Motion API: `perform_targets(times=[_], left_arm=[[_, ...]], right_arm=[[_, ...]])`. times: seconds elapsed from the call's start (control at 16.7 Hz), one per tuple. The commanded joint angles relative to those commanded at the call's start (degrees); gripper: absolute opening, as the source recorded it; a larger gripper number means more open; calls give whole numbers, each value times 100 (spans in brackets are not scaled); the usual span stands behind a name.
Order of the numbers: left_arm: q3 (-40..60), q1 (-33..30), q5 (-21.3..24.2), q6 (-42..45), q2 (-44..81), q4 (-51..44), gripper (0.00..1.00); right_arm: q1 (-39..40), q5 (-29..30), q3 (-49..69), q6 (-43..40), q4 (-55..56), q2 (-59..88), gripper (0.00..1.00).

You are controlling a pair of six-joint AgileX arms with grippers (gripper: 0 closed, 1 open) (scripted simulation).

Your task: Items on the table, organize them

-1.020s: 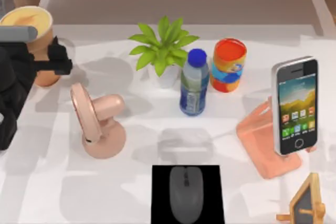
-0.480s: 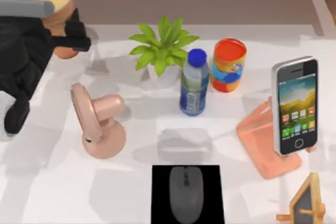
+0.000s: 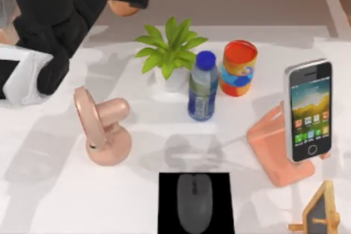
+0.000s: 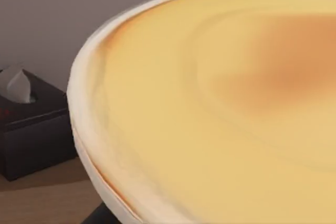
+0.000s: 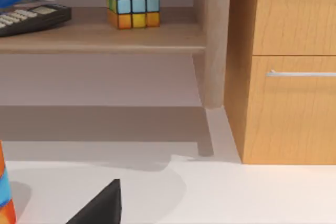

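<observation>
No legible text anywhere; smartphone (image 3: 309, 110) screen carries app icons, lettering too small to read.

You have bright, even light over the whole counter (image 3: 66, 201), and its white surface shows no glare. Soft grey shadows spread across the counter, the broadest under the left arm (image 3: 49, 20) and around the pink fan (image 3: 101, 127). The mouse pad (image 3: 167, 204) reads as flat black with no sheen. At the left wrist, the cup's yellow top (image 4: 220, 108) sits so close that it looks soft and smeared. At the right wrist, the shelf (image 5: 100, 38) throws a dim band beneath itself.
</observation>
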Motion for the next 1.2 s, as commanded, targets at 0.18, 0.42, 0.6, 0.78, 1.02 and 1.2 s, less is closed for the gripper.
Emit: perform_targets(times=[0.18, 0.42, 0.6, 0.78, 1.02, 1.2], left_arm=[[707, -111, -238, -33, 53, -743, 0], [1681, -31, -673, -31, 333, -1748, 0], [2361, 99, -1009, -11, 605, -2437, 0], [2923, 218, -1296, 12, 876, -3007, 0], [3364, 266, -1516, 29, 1152, -3484, 0], [3435, 263, -1547, 31, 1202, -3563, 0]], right_arm=[[0, 0, 0, 0, 0, 0, 100], [0, 0, 0, 0, 0, 0, 100], [0, 0, 0, 0, 0, 0, 100], [0, 0, 0, 0, 0, 0, 100], [0, 0, 0, 0, 0, 0, 100], [0, 0, 0, 0, 0, 0, 100]])
